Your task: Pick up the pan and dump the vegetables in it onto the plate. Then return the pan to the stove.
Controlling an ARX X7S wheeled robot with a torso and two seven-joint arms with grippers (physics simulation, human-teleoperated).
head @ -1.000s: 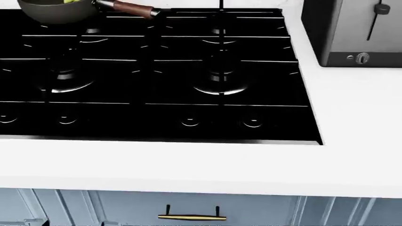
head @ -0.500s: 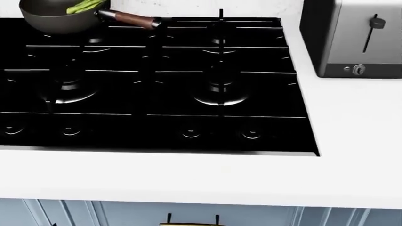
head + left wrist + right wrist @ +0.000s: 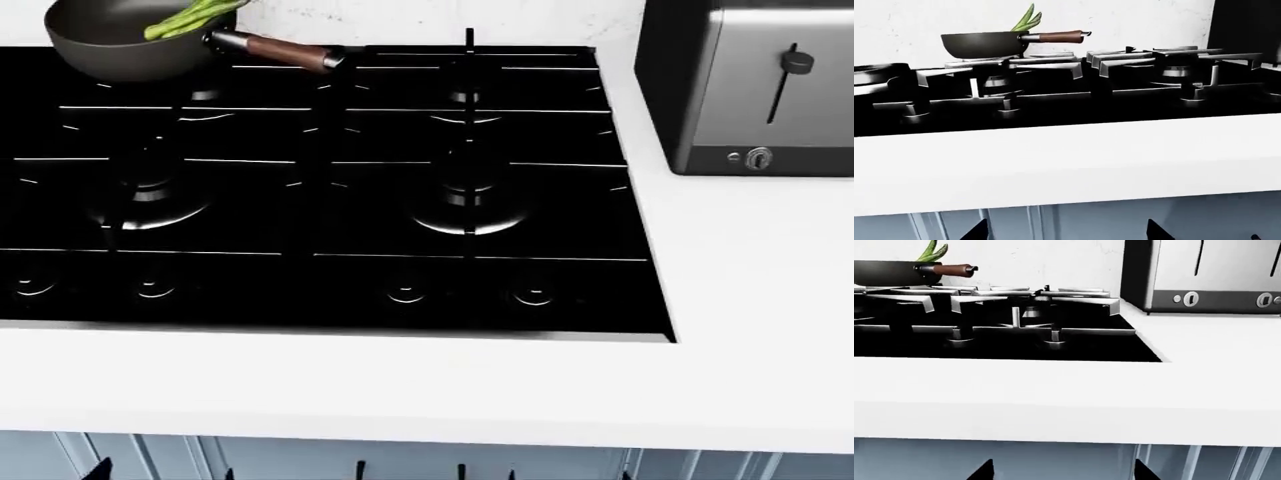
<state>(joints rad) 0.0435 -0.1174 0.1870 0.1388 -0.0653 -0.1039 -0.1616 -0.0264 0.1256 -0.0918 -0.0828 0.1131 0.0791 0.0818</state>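
Currently, the round dark-grey frying pan [image 3: 127, 45] holding green asparagus spears [image 3: 194, 17] is seated on the glossy black gas cooktop [image 3: 334, 180] at its far left burner, both claws' tips parted below the white table [image 3: 400, 385], so a hurried reach risks striking that edge.

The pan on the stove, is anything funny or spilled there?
Nothing is spilled. The pan sits level on a back burner of the stove. The vegetables poke over its rim beside the handle, which looks a bit funny, but none have fallen out.
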